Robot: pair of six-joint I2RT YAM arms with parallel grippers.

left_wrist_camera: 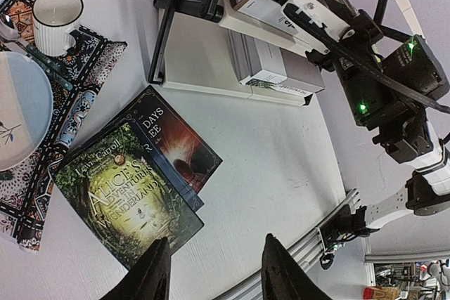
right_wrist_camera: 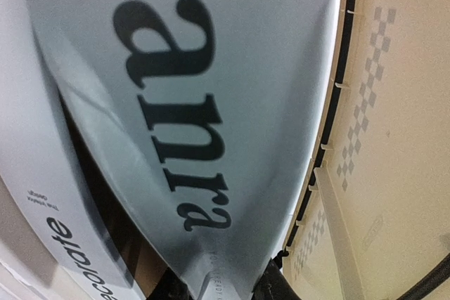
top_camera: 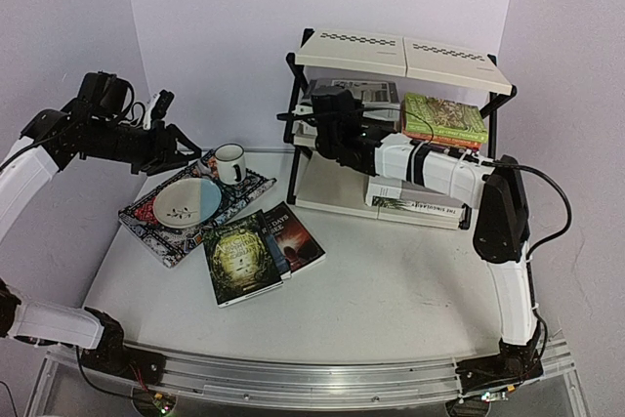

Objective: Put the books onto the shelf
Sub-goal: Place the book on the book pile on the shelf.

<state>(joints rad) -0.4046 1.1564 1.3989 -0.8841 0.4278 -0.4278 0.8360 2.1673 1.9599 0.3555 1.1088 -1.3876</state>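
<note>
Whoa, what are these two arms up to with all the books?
They're shelving books. The right end effector grips a grey-white book, reaching into the middle tier of the shelf. The left end effector hangs open above the table, over the Alice book and a dark novel not yet shelved.

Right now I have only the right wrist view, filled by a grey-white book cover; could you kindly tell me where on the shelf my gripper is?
Observer: The right gripper is at the left end of the shelf's middle tier.
Operator: Thank you. Which books lie on the table?
Observer: At least two, overlapping: the Alice book on top of a dark novel.
Operator: And the left gripper?
Observer: It hangs open, raised above the table, holding nothing.
</note>
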